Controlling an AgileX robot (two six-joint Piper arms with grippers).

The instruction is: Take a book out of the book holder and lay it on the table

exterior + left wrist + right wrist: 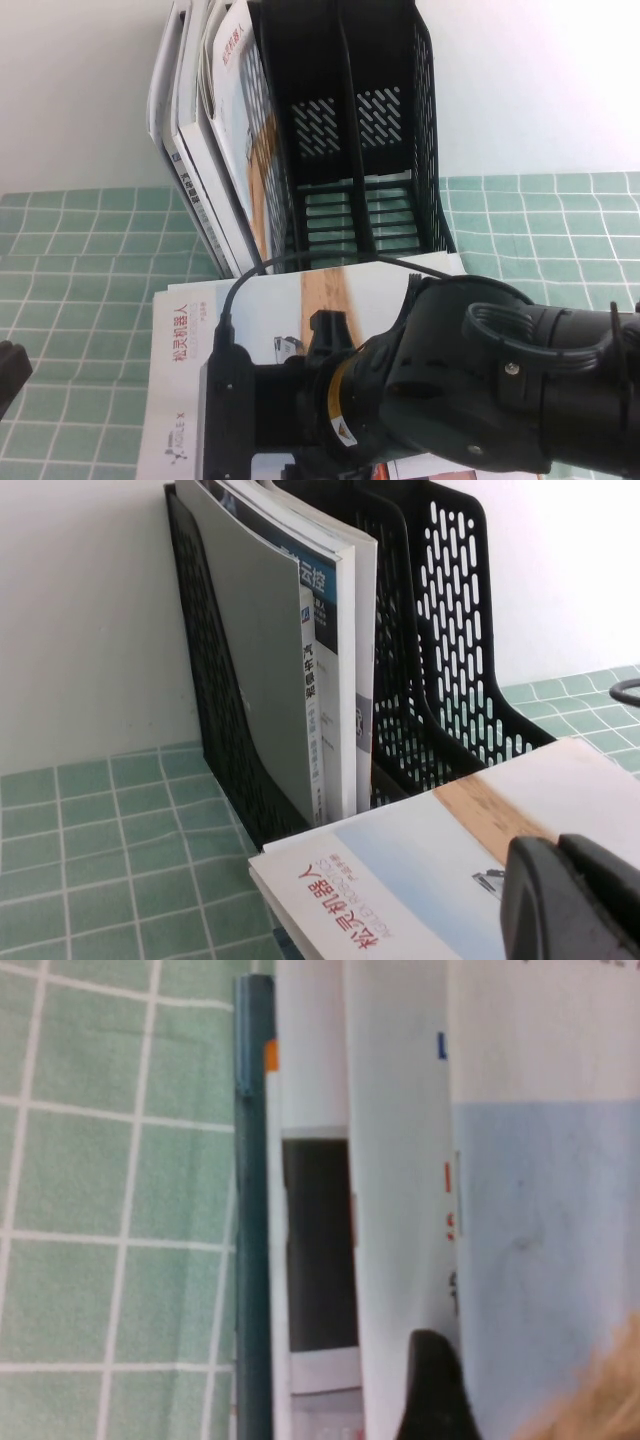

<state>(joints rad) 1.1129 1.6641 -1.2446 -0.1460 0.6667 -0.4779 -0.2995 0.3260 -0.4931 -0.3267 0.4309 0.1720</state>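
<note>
The book [300, 300], pale blue-white with a tan strip, a red Chinese title and an AGILE-X mark, lies flat on the table [80, 260] in front of the black book holder [350, 140]. My right arm [480, 380] hangs over the book and hides its gripper. In the right wrist view one dark finger [432, 1385] hovers above the edge of the book's blue cover [540, 1240]; the other finger is out of view. My left gripper [8, 378] is shut and empty at the table's left edge. In the left wrist view [565, 885] it is in front of the book [400, 870].
Several brochures [215, 150] stand in the holder's left compartment; the other two compartments hold nothing. They also show in the left wrist view [300, 660]. In the right wrist view, a white brochure [310, 1080] and a dark teal spine [252, 1210] lie under the book. A white wall stands behind.
</note>
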